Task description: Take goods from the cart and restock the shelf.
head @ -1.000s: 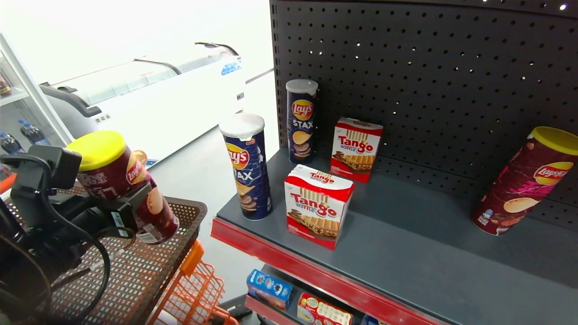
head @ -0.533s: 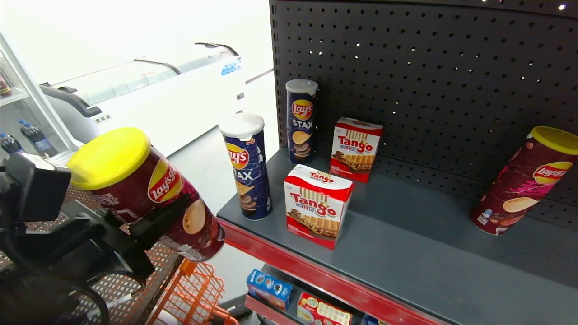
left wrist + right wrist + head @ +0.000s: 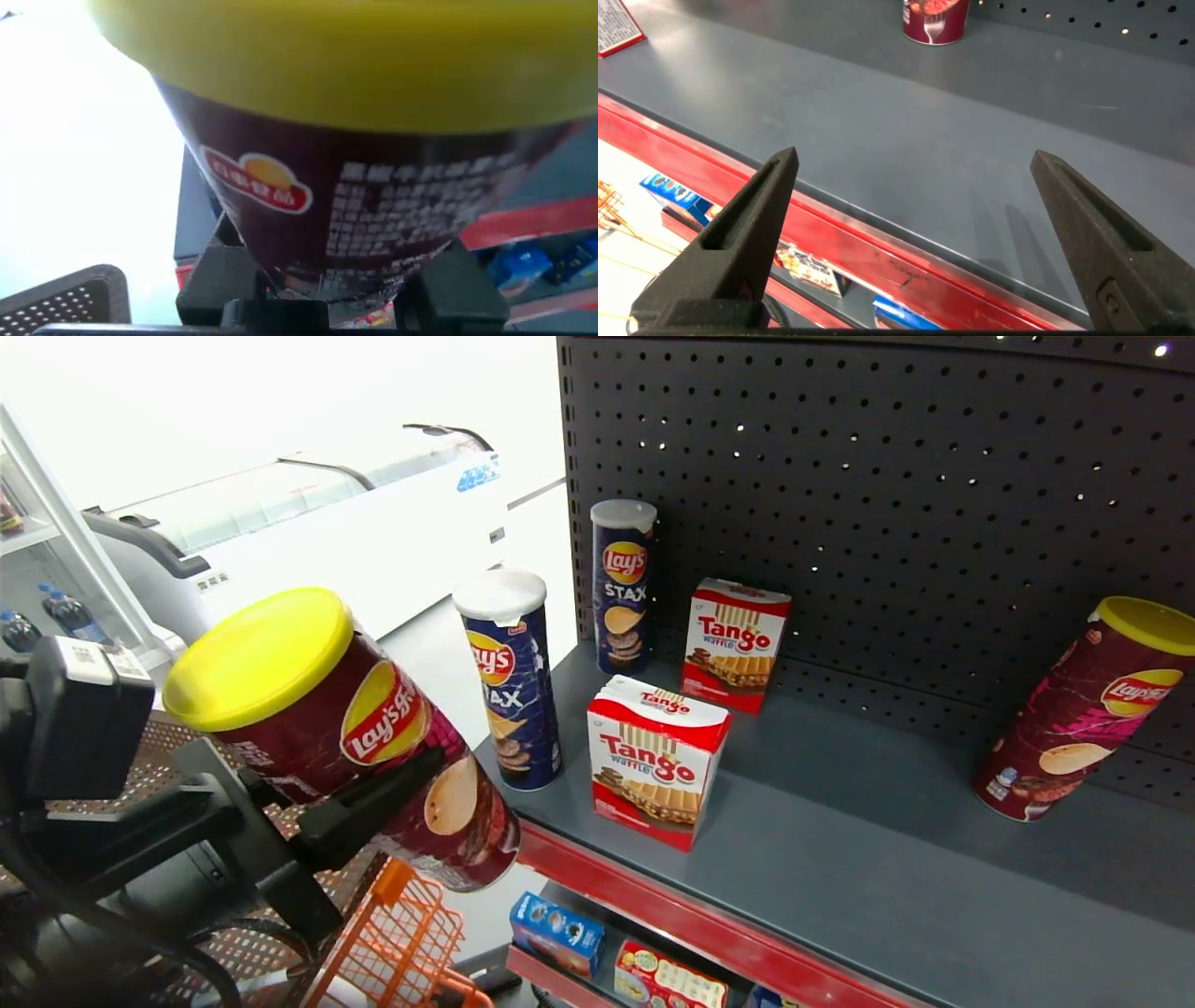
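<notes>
Chip can, long axis tilted, yellow lid up-left, base toward shelf, pinched in left claw, right claw spread

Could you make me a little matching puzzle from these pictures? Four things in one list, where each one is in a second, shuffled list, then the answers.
Things:
1. held red can
2. far red can
3. front blue can
4. rear wafer box

Places:
A. by the shelf's front left edge
B. clamped in the left gripper
C. close to the pegboard, beside the rear blue can
D. alone at the shelf's right

Pairs: 1-B, 2-D, 3-A, 4-C.
</notes>
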Tool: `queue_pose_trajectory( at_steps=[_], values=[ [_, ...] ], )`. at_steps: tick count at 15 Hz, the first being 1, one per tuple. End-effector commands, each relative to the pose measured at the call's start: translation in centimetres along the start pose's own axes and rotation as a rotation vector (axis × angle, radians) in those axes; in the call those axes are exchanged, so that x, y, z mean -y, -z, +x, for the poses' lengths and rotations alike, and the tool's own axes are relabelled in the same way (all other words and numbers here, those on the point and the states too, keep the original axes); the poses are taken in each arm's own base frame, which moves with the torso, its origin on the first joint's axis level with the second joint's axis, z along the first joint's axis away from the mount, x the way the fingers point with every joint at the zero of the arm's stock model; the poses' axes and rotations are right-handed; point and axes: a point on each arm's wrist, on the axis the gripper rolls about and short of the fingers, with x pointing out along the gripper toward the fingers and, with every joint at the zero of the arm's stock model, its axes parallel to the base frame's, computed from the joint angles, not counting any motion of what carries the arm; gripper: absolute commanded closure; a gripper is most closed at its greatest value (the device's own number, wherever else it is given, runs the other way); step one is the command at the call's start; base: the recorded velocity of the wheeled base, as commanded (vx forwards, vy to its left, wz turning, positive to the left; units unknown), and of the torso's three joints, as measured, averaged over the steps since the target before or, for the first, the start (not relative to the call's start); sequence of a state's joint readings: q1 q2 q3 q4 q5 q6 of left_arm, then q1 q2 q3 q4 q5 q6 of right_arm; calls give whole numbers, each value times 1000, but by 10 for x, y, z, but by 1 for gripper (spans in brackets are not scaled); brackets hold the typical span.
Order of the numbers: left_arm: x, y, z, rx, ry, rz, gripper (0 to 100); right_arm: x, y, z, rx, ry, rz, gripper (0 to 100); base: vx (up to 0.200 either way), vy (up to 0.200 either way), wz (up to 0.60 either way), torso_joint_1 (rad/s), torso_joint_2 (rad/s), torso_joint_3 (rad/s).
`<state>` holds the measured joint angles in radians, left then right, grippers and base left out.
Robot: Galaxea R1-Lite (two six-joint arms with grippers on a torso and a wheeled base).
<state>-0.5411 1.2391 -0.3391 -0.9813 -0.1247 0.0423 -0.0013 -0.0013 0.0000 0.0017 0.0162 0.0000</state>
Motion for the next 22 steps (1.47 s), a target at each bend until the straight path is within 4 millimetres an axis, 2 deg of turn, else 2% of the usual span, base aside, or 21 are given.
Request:
queue_pose_trajectory(
  at_steps=[1, 4, 9, 15, 22],
  values=[
    [0, 2, 5, -23, 30, -6, 100, 0, 0, 0, -1, 0, 0, 0, 0, 0, 0, 0, 0, 0],
    [3, 3, 9, -77, 175, -20, 100, 0, 0, 0, -1, 0, 0, 0, 0, 0, 0, 0, 0, 0],
    [2, -17, 24, -98, 332, -32, 100, 0, 0, 0, -1, -2, -2, 0, 0, 0, 0, 0, 0, 0],
    [6, -6, 28, -121, 481, 10, 100, 0, 0, 0, -1, -2, -2, 0, 0, 0, 0, 0, 0, 0],
    [11, 0, 29, -139, 528, 6, 100, 0, 0, 0, -1, -2, -2, 0, 0, 0, -600, 4, 3, 2]
  ],
)
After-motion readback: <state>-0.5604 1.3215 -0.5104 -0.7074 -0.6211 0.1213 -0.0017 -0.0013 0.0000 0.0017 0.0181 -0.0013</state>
